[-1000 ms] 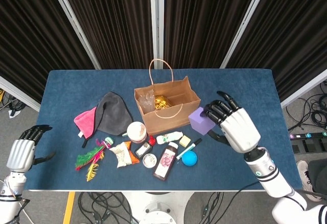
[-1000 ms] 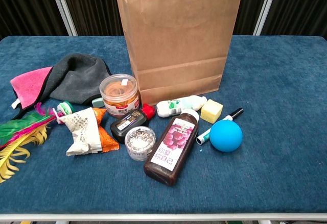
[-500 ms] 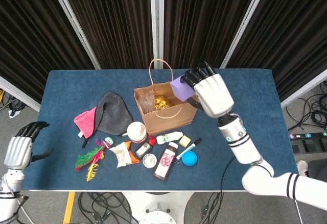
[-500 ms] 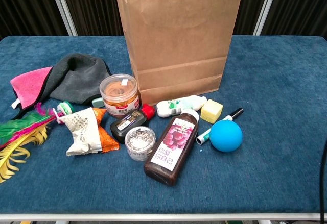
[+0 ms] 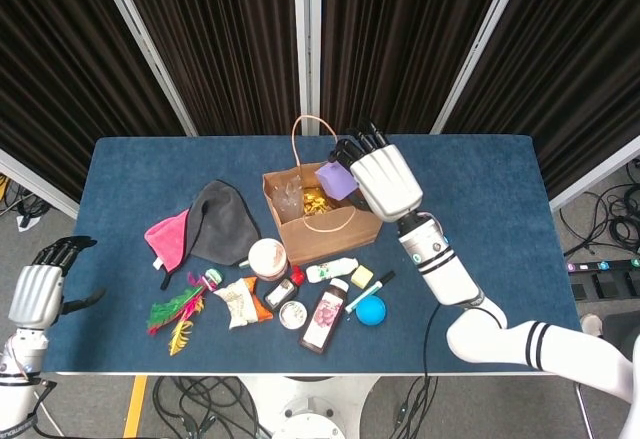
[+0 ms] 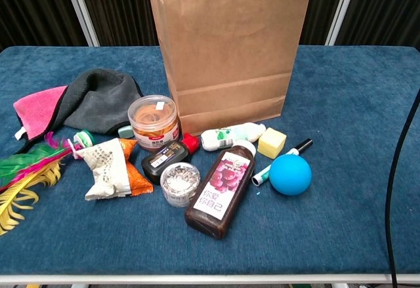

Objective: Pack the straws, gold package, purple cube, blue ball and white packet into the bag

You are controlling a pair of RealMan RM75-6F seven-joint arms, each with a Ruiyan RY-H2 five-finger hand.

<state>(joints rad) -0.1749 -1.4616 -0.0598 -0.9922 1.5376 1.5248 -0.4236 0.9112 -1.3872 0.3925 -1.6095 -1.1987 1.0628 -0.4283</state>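
My right hand (image 5: 380, 181) holds the purple cube (image 5: 336, 179) over the open mouth of the brown paper bag (image 5: 345, 227). Inside the bag I see the gold package (image 5: 316, 201) and clear straws (image 5: 287, 197). The blue ball (image 5: 370, 310) lies on the table in front of the bag, also seen as blue ball (image 6: 290, 174). The white packet (image 5: 236, 303) with a net pattern lies front left, shown too as white packet (image 6: 106, 169). My left hand (image 5: 38, 290) hangs off the table's left edge, fingers curled, holding nothing. The chest view shows the bag (image 6: 230, 52) but neither hand.
In front of the bag lie a round jar (image 5: 267, 257), a dark juice bottle (image 5: 324, 316), a small white bottle (image 5: 331, 270), a yellow block (image 5: 362, 277), a marker (image 5: 370, 291) and a foil-lidded tin (image 5: 293, 314). A grey and pink cloth (image 5: 212, 223) and feathers (image 5: 176, 314) lie left.
My right hand has carried the purple cube from the bag's right side leftward until it is over the bag's opening. The left hand has barely moved.
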